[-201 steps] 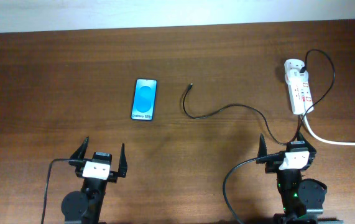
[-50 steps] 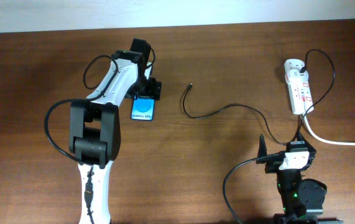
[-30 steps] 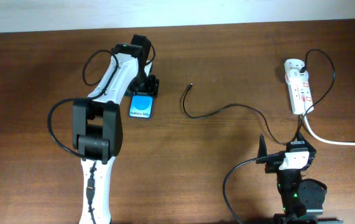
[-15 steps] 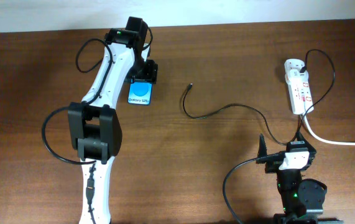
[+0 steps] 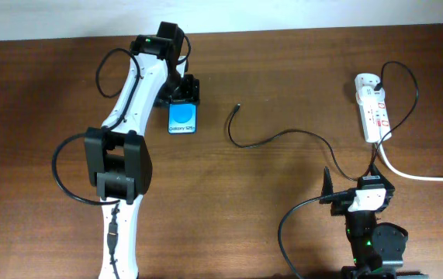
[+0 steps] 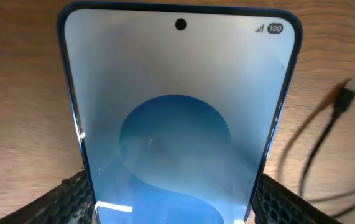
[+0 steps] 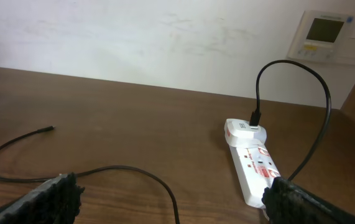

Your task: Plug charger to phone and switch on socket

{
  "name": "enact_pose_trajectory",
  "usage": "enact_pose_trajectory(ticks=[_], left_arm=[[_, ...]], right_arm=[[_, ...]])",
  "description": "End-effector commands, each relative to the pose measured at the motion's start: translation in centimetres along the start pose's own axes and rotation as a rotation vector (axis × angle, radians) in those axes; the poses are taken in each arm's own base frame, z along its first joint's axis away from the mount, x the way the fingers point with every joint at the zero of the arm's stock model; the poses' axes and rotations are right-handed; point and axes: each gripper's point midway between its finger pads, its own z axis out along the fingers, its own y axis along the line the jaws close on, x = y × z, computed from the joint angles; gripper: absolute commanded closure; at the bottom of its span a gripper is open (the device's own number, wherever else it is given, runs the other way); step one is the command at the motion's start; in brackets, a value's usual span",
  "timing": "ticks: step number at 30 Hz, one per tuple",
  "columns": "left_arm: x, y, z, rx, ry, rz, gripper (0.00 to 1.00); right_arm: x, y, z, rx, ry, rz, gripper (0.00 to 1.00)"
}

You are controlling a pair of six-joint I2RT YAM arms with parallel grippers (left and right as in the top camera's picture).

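The phone (image 5: 183,122) is held face up above the table, its blue screen filling the left wrist view (image 6: 177,93). My left gripper (image 5: 183,99) is shut on the phone's far end, with its fingers (image 6: 71,199) pressed against both side edges. The charger's connector tip (image 5: 238,106) lies free to the right of the phone and shows blurred in the left wrist view (image 6: 348,96). Its black cable (image 5: 283,135) runs right to a plug in the socket (image 5: 373,108). My right gripper (image 5: 358,194) rests open and empty at the front right, with the socket (image 7: 255,162) ahead of it.
The power strip's thick white cord (image 5: 423,177) runs off the right edge. The black cable loops across the table in front of the right gripper (image 7: 121,169). A wall (image 7: 165,37) stands behind the table's far edge.
My left arm left its rest place, reached the phone and closed on it. The phone moved away from me, then in the last half second to the right. The right arm has not moved.
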Motion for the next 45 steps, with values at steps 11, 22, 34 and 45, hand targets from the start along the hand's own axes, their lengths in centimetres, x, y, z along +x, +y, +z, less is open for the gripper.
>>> enact_pose_trajectory(ticks=[11, 22, 34, 45], left_arm=[[-0.7, -2.1, -3.5, 0.435, 0.084, -0.309, 0.45], [-1.6, -2.1, -6.9, 0.723, 0.134, -0.409, 0.53], [-2.1, -0.4, -5.3, 0.587, 0.084, -0.409, 0.59], [-1.3, -2.8, -6.7, 0.694, 0.264, -0.703, 0.68]], right_arm=[[0.2, 0.5, 0.0, -0.029, -0.001, 0.002, 0.02], [-5.7, 5.2, -0.3, -0.349, 0.037, 0.319, 0.02], [-14.1, 7.6, 8.4, -0.565, 0.631, 0.520, 0.02], [-10.6, 13.3, 12.4, -0.751, 0.783, 0.702, 0.01]])
